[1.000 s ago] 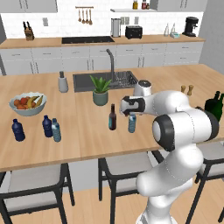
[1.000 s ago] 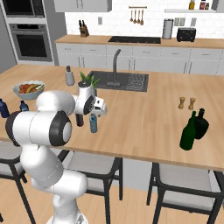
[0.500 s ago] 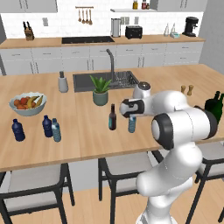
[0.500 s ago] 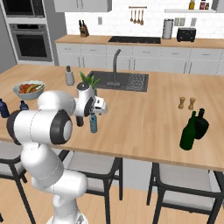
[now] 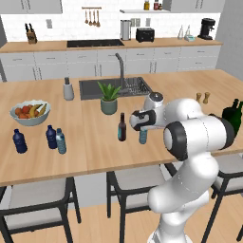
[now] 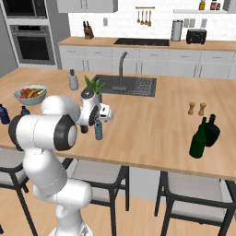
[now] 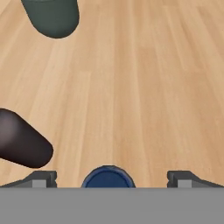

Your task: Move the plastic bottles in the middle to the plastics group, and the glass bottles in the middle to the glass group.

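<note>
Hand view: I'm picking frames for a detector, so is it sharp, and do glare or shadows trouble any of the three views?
Hand view: the brown bottle and plant pot look soft-edged, the blue cap between the open tool cropped. Left base view: even light, faint shadows on the counter, no glare. Right base view: the same, with the green bottles nearly black.

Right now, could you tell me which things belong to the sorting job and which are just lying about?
Job: pale blue bottles, brown bottle, navy bottles, green bottles, open gripper.
Lying about: fruit bowl, plant, shakers, sink.
</note>
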Robot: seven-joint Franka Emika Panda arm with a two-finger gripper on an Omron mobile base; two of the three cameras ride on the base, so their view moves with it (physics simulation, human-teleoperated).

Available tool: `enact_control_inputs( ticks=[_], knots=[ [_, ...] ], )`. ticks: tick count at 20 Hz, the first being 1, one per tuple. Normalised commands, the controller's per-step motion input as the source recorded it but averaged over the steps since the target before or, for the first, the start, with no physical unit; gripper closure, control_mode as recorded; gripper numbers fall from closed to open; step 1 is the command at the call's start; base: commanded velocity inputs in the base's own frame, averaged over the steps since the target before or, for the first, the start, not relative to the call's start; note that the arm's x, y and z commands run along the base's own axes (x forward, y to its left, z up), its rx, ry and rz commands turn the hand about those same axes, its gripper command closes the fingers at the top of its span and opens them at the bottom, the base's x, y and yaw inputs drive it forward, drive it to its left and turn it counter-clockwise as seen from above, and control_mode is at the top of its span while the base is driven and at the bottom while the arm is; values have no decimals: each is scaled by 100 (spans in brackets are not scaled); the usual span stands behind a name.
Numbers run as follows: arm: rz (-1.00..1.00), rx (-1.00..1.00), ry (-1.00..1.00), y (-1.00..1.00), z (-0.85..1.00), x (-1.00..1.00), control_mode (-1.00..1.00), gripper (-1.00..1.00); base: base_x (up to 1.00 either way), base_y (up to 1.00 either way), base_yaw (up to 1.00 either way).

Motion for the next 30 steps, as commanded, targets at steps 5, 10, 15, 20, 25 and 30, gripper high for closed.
enact_control_inputs(
  ticks=[5,10,15,20,25,30],
  knots=[
    [0,0,2,0,0,0,-100,100,0,0,0],
    [0,0,0,0,0,0,-100,100,0,0,0],
    [11,0,-2,-12,14,-29,-100,100,0,0,0],
    [16,0,4,-16,42,-63,-100,100,0,0,0],
    [18,0,3,-7,52,-72,-100,100,0,0,0],
    [21,0,9,7,48,-69,-100,100,0,0,0]
  ],
)
